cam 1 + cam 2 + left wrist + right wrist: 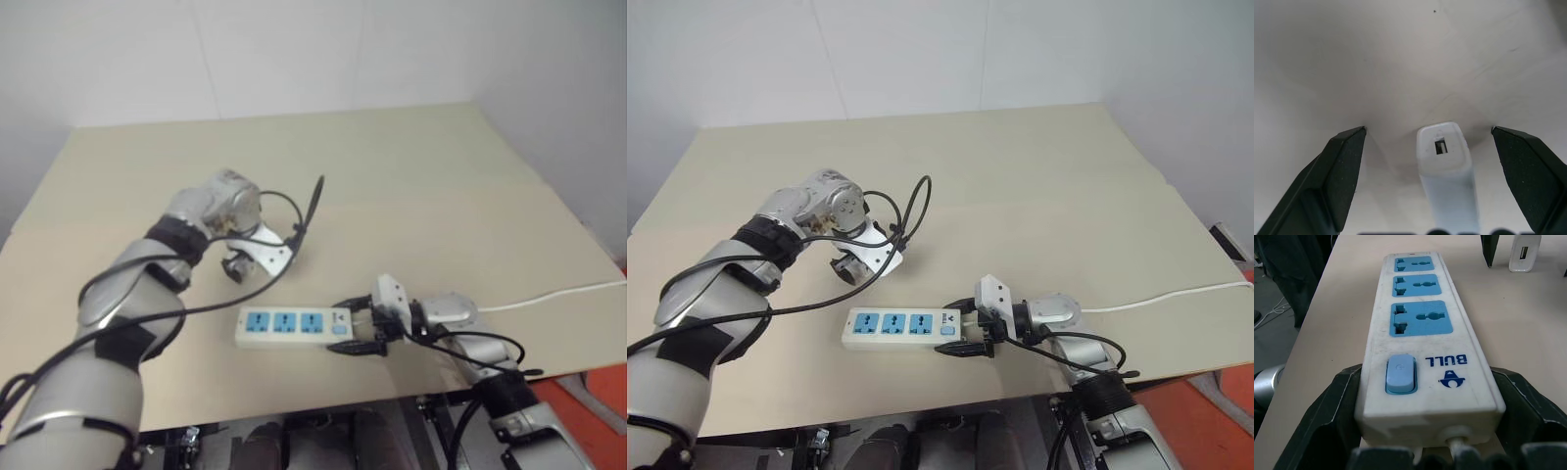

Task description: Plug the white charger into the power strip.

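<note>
Black rubbery fingers of the left gripper point(1428, 161) point steeply down, spread wide around the small white rounded plastic charger point(1444, 161) standing on the matte beige table point(421, 186). Right gripper point(1425, 431), nearly level, clamps the long white power strip's point(294, 325) switch end.

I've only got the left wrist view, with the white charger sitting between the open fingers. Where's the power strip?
Observer: The power strip lies flat near the table's front edge, closer to the robot than the left gripper and the white charger.
Operator: Is anything holding it?
Observer: Yes, the right gripper clamps its switch end, one finger on each long side.
Operator: Are the sockets free?
Observer: All three blue sockets face up, empty.
</note>
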Robot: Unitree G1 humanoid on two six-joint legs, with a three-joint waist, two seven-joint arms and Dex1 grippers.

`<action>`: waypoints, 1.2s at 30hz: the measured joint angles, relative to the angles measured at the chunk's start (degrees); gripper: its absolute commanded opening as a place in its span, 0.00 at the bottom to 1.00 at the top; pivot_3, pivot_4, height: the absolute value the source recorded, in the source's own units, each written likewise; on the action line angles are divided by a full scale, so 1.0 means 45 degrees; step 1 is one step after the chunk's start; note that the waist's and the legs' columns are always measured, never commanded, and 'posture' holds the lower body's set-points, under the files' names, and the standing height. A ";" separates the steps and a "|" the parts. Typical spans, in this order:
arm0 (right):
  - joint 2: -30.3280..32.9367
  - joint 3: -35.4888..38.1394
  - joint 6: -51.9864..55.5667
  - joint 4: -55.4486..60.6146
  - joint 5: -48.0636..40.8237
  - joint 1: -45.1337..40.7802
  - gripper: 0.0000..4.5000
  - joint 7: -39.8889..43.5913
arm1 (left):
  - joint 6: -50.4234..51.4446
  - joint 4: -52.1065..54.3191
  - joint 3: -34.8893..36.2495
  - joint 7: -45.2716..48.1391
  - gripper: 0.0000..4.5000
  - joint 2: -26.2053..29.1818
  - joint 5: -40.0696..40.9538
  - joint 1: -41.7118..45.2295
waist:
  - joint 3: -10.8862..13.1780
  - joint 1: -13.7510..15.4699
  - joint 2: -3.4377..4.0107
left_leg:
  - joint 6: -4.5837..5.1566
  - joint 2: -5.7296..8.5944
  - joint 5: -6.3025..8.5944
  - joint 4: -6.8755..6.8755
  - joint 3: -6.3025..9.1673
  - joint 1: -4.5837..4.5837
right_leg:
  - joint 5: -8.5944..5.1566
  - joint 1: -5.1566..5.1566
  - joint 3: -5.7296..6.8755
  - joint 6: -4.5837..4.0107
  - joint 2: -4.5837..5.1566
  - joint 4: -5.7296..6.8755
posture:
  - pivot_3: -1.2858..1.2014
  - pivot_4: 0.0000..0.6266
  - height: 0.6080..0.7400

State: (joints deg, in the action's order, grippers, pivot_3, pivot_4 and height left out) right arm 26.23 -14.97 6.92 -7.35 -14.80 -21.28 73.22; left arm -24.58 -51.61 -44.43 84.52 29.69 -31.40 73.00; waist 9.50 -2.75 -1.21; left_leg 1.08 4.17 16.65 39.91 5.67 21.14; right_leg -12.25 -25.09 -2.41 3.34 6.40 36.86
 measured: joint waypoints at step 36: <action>0.0085 -0.0135 -0.0074 -0.0085 0.0008 -0.0089 0.76 0.0062 | 0.7729 0.7152 0.8241 0.1069 0.23 0.1145 1.0741 -0.4423 | -0.0022 -0.0062 0.0028 | -0.0002 -0.0023 0.0000 0.0035 0.0028 -0.0011 | 0.0000 -0.0009 -0.0005 0.0000 0.0008 0.0055 | 0.52 0.24 1.00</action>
State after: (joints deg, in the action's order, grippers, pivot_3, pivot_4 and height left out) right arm 26.61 -15.58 6.59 -7.74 -14.76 -21.68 73.50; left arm 10.20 -19.42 -7.35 89.33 34.84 16.93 53.09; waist 9.40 -3.03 -1.09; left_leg 1.07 4.06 16.65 40.06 5.80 21.10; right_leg -12.25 -25.13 -2.43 3.34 6.43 37.11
